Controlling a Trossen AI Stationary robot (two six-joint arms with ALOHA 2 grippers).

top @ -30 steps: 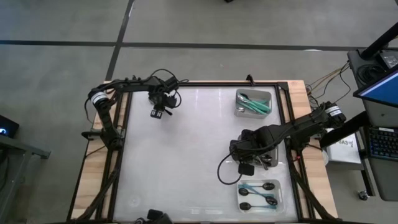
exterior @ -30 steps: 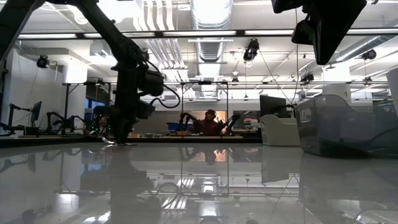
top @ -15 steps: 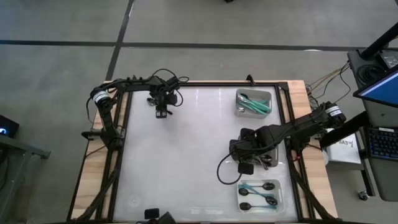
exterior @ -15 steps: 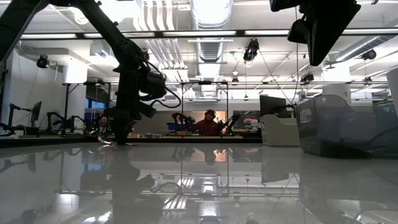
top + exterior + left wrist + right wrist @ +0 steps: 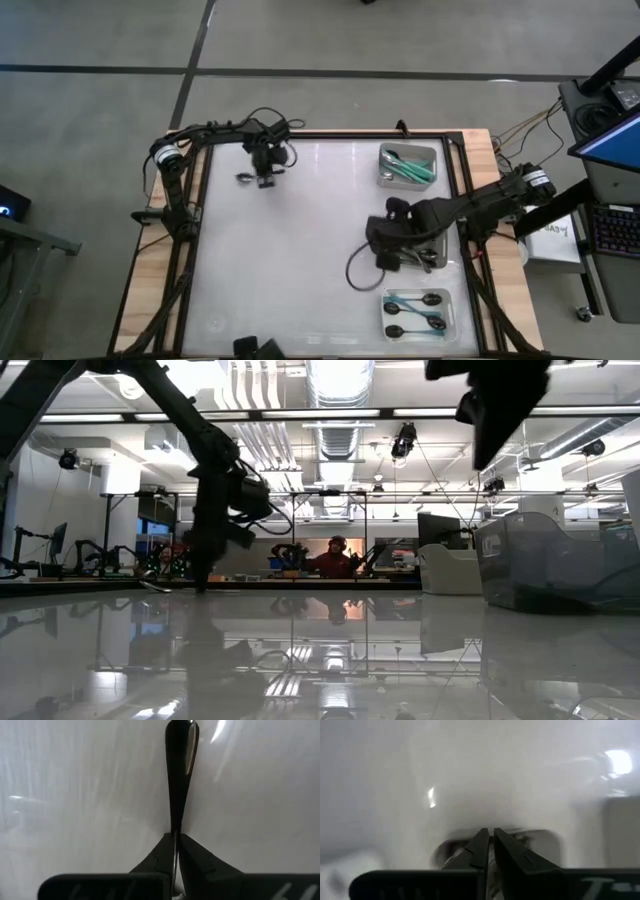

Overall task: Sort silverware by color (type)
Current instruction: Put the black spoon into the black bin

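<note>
A dark glossy spoon (image 5: 181,770) lies on the white table at the far left, and one end of it (image 5: 246,178) shows beside my left gripper (image 5: 265,182). That gripper points straight down and is shut on the spoon. My right gripper (image 5: 385,262) hangs shut and empty above the table's right side, next to a tray it partly hides. A grey tray (image 5: 408,165) at the far right holds teal-handled spoons. A tray (image 5: 420,312) at the near right holds black-bowled, teal-handled spoons. My left gripper pinches the spoon's narrow stem (image 5: 175,827) between its two fingers (image 5: 197,857). The fingers come from above, pointing down, and lie across the spoon. The wide rounded end (image 5: 182,735) reaches out beyond the fingertips. The spoon lies low along the table; its other end is hidden under the gripper.
The middle tray (image 5: 432,258) on the right sits under my right arm. Black frame rails run round the table's edges. A clear bin (image 5: 555,560) stands at the right in the low view. The white middle (image 5: 300,260) of the table is bare.
My left gripper has rolled about its downward axis above the spoon and shut on the spoon's stem; it stood open before. It has stayed at the table's far left. My right gripper has tipped slightly in place.
</note>
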